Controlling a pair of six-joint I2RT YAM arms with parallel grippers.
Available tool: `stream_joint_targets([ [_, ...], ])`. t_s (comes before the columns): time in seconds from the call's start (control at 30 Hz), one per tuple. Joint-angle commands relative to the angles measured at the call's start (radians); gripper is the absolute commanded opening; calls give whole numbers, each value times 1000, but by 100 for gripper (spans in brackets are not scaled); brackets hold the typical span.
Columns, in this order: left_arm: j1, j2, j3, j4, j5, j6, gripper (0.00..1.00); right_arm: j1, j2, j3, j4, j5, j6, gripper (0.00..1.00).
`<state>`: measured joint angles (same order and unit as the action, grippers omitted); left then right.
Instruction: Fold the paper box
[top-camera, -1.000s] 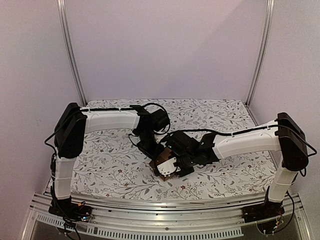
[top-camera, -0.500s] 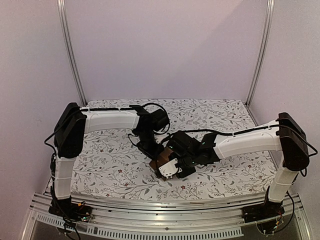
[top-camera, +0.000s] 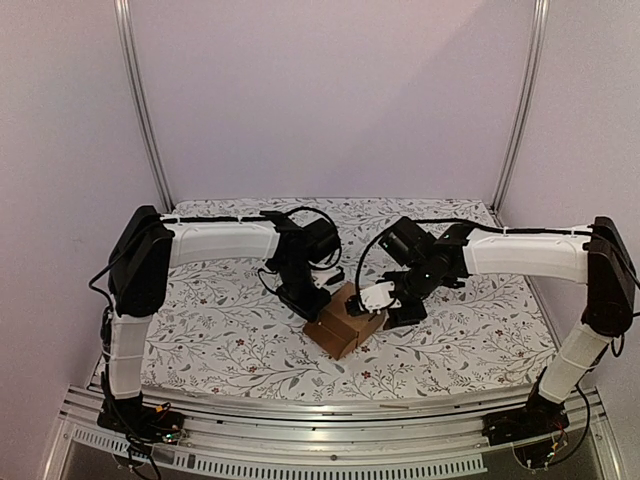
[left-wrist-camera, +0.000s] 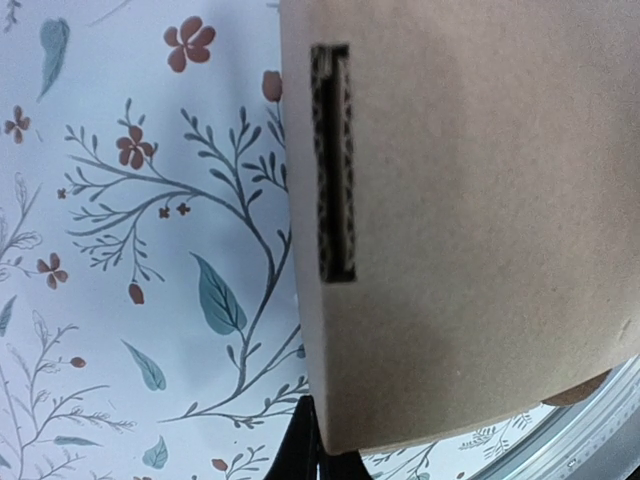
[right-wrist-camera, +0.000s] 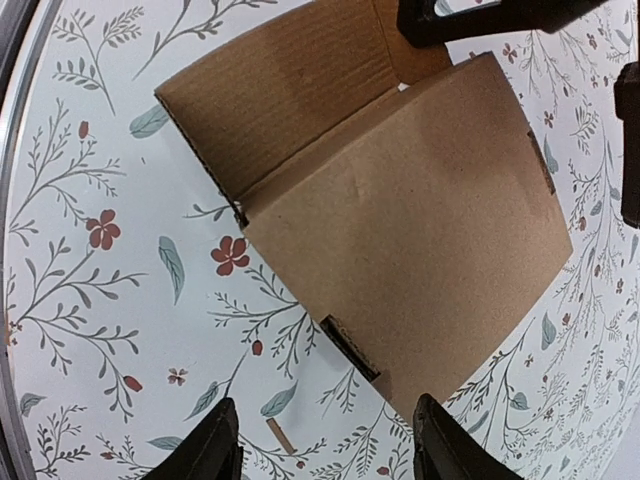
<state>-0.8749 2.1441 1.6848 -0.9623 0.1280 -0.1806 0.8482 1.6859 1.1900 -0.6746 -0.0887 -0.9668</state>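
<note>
The brown paper box (top-camera: 345, 322) sits on the flowery desk (top-camera: 210, 330), in the lower middle of the top view. The left end effector (top-camera: 314, 303) is clenched tight against the box's left side. I cannot tell if it pinches a flap. The right end effector (top-camera: 384, 303) hangs just right of the box. It is released, its fingers (right-wrist-camera: 215, 445) apart with nothing between them.
</note>
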Motion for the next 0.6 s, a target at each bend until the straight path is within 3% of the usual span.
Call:
stream_joint_targets([
  [0.0,5,18,-10,-14,17,-10,0,-60,-1,62,-47,-153,91,57],
  [0.27,5,19,-7,-17,13,-12,0,-199,140,215,-49,-274,373,60],
  [0.57,5,26,8,-20,17,-15,0,-204,311,318,-197,-399,446,65],
])
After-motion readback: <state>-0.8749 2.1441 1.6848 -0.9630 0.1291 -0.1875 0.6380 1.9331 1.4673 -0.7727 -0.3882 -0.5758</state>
